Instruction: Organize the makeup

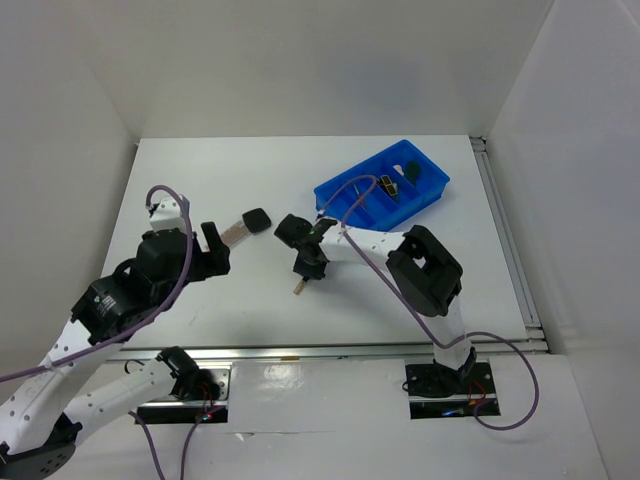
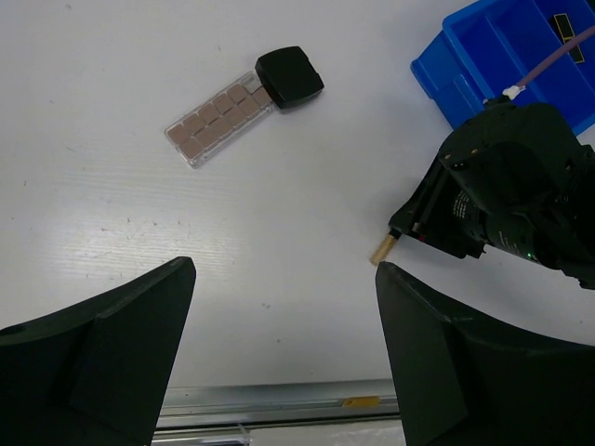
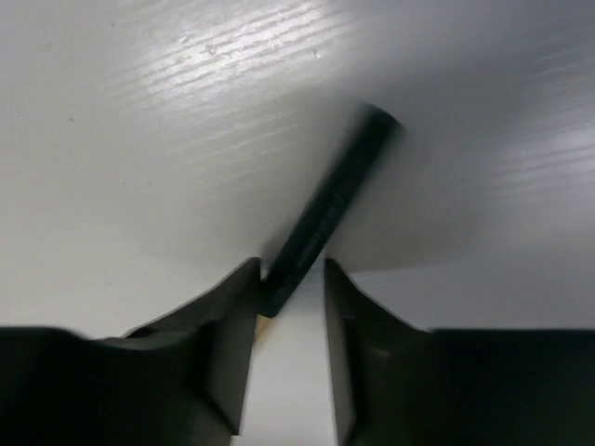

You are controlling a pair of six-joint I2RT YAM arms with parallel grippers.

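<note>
The thin dark pencil with a beige tip [image 3: 325,214] lies flat on the white worktop [image 1: 200,180], slanted between the fingers of the right end effector [image 3: 290,274]. That end effector stands narrow around it; whether it is pinched yet I cannot tell. Squaring the fingers across the shaft before lifting should stop it rolling out. The blue divided plastic tray [image 1: 328,197] sits just behind, so its near wall needs clearing. The left end effector [image 2: 284,268] hangs wide and empty, well apart, with open worktop between.
</note>
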